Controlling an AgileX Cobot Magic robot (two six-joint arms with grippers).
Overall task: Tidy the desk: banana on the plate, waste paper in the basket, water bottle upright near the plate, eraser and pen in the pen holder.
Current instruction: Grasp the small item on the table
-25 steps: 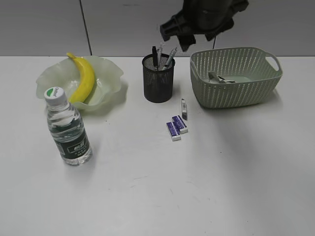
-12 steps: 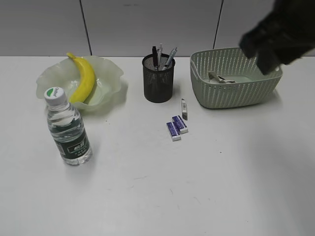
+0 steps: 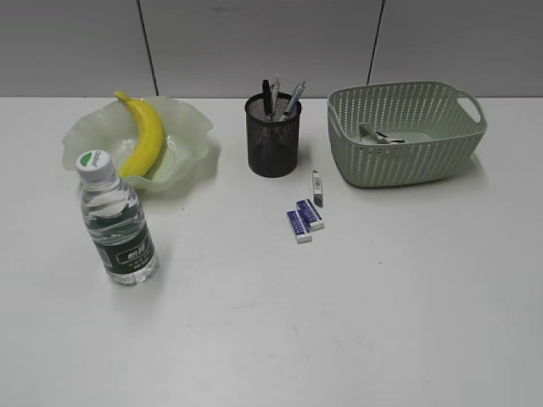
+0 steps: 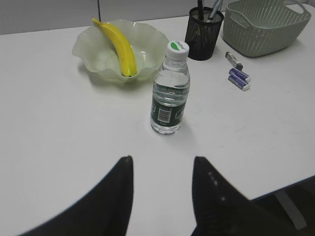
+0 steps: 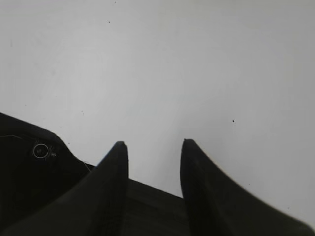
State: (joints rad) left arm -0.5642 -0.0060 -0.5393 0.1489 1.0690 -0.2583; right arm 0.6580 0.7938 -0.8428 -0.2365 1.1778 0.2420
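The banana [image 3: 146, 136] lies in the pale green plate [image 3: 191, 127]. Left of centre, the water bottle [image 3: 117, 223] stands upright on the desk [image 3: 382, 297]. Pens [image 3: 284, 95] stick out of the black mesh pen holder [image 3: 273, 140]. Waste paper [image 3: 379, 134] lies inside the basket [image 3: 407, 153]. Two blue-and-white erasers [image 3: 304, 220] lie on the desk in front of the holder. My left gripper [image 4: 162, 161] is open and empty, well short of the water bottle [image 4: 170, 93]. My right gripper [image 5: 154, 143] is open over bare desk [image 5: 172, 64]. Neither gripper shows in the exterior view.
A small grey-and-white stick-shaped item [image 3: 317, 187] lies just behind the erasers. In the left wrist view the desk's front edge [image 4: 290, 184] runs at the lower right. A dark area [image 5: 29, 187] beyond the desk edge fills the lower left of the right wrist view.
The right arm, which hung above the pen holder, swung right past the basket and left the exterior view. Objects on the desk have not moved.
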